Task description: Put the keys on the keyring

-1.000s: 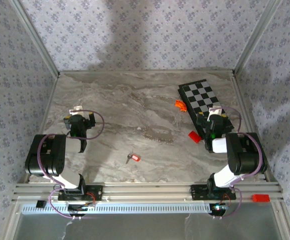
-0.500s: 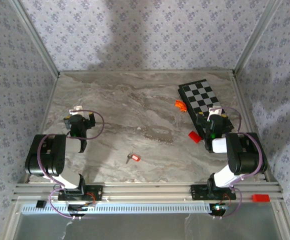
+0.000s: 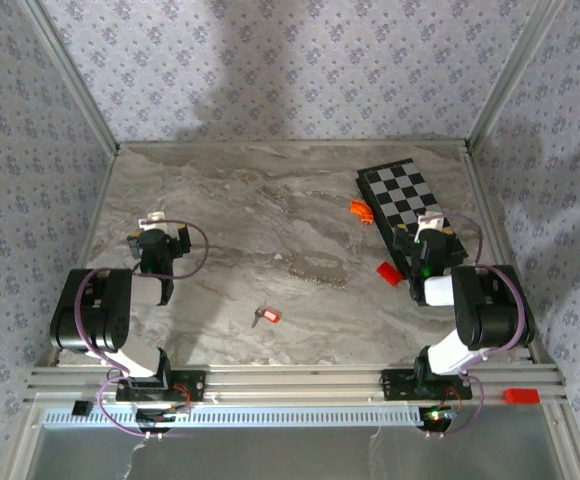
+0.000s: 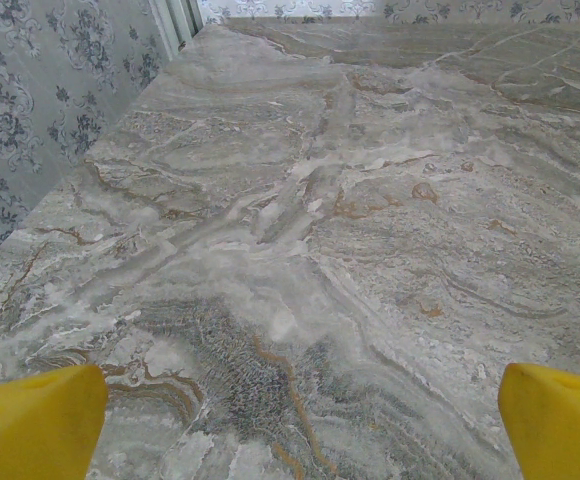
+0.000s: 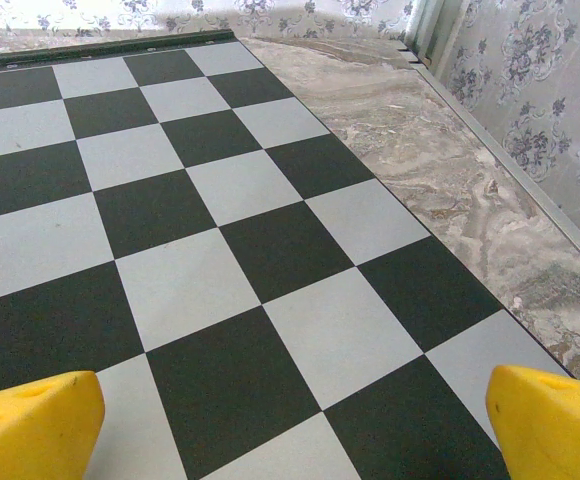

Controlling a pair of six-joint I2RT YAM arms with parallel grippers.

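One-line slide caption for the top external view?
Left gripper and right gripper open; key and red tag lie together on the marble table, chessboard far right.

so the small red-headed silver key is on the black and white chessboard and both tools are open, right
No: the small red-headed silver key lies on the grey marble table, off the black and white chessboard, as the top external view shows. The left tool and right tool are open.

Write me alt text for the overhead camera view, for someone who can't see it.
A small silver key with a red tag lies on the grey marble table. The left hand and right hand, both open, flank it.
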